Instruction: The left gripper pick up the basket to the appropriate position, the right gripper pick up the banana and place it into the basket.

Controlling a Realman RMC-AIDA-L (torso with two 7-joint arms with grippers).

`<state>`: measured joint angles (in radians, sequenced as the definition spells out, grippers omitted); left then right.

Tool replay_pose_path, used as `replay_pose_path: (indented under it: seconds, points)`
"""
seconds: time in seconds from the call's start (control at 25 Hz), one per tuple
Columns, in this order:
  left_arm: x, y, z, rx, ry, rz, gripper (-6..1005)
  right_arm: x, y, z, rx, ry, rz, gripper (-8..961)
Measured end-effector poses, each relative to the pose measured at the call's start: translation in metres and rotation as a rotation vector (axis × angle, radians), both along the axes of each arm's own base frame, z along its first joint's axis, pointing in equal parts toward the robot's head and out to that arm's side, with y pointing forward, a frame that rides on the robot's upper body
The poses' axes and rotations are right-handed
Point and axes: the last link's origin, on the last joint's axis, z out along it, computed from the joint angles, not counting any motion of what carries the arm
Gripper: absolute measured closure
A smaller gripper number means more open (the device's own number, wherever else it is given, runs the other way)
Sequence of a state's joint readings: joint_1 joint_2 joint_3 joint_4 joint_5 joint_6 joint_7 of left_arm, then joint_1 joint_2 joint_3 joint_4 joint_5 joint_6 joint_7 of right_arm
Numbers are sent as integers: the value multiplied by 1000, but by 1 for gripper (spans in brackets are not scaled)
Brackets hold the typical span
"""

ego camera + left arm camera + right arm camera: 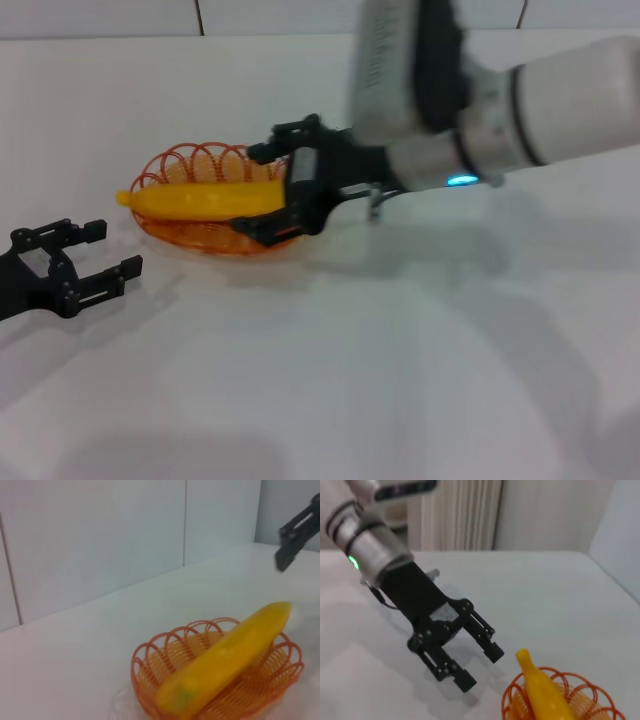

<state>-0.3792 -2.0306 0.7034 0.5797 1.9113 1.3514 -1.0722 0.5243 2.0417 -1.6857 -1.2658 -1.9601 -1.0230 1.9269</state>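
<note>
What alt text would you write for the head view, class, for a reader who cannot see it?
A yellow banana lies in an orange wire basket on a white table, with the right gripper open above the banana's right end. The left gripper, also open, rests on the table to the basket's left, touching nothing.

White table (330, 380) — pale panelled wall (100, 540) behind, w/ ribbed curtain (460, 515).

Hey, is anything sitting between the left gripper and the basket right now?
Nothing visible. The left gripper is open beside the basket, with only bare table between them. The right gripper is at the basket's right end.
</note>
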Motion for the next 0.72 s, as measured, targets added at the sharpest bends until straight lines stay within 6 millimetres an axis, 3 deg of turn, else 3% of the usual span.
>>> replay_pose_path:
  seconds: [0.4, 0.72]
  points:
    - [0, -1, -1, -2, 0, 3, 299, 76, 13, 38, 2, 155, -143, 126]
    - [0, 0, -2, -1, -3, 2, 299, 125, 8, 57, 10, 248, -218, 129]
